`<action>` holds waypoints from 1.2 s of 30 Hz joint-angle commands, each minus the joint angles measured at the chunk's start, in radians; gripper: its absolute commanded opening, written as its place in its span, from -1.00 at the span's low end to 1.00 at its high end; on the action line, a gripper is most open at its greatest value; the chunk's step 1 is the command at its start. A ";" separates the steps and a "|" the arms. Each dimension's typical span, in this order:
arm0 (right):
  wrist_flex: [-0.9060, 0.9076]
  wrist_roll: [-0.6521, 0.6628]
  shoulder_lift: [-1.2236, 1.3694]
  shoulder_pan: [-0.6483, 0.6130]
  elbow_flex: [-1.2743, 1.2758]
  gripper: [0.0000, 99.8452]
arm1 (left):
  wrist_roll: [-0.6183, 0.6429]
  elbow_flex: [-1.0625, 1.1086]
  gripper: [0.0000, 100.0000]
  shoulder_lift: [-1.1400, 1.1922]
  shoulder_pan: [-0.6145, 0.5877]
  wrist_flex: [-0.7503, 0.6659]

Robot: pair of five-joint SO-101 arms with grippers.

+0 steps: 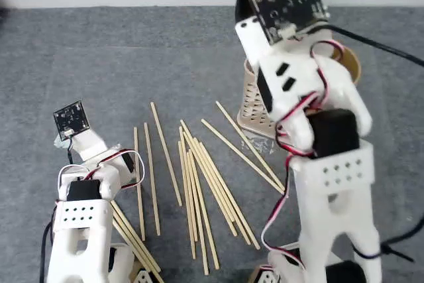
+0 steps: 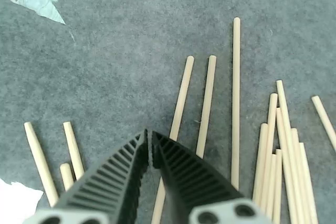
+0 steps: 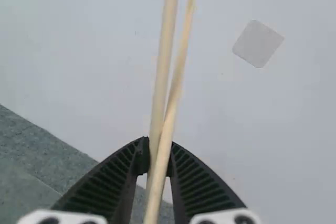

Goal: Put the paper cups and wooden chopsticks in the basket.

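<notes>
Wooden and pale, two chopsticks (image 3: 167,66) are pinched between the black jaws of the right gripper (image 3: 157,148). Their upper ends run on past its tips against the white wall (image 3: 79,51). In the high view the perforated basket (image 1: 254,107) stands near this gripper, partly hidden by its arm, on the grey mat (image 1: 132,51). The left gripper (image 2: 149,139) is pressed together with nothing between its jaws, low over the mat. Loose chopsticks (image 2: 235,98) lie flat just ahead of its tips and to either side, scattered between the two arms.
</notes>
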 commanded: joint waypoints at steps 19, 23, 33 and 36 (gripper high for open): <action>-0.363 -0.044 0.076 0.117 0.272 -0.98 | 0.000 -0.005 -0.98 -0.025 0.008 -0.018; -0.495 -0.068 0.008 0.125 0.491 -0.98 | 0.000 -0.005 -0.98 -0.025 0.008 -0.018; -0.673 -0.084 -0.222 0.153 0.951 -0.98 | 0.000 -0.005 -0.98 -0.025 0.008 -0.018; -0.664 -0.084 -0.297 0.153 1.023 -0.98 | 0.000 -0.005 -0.98 -0.025 0.008 -0.018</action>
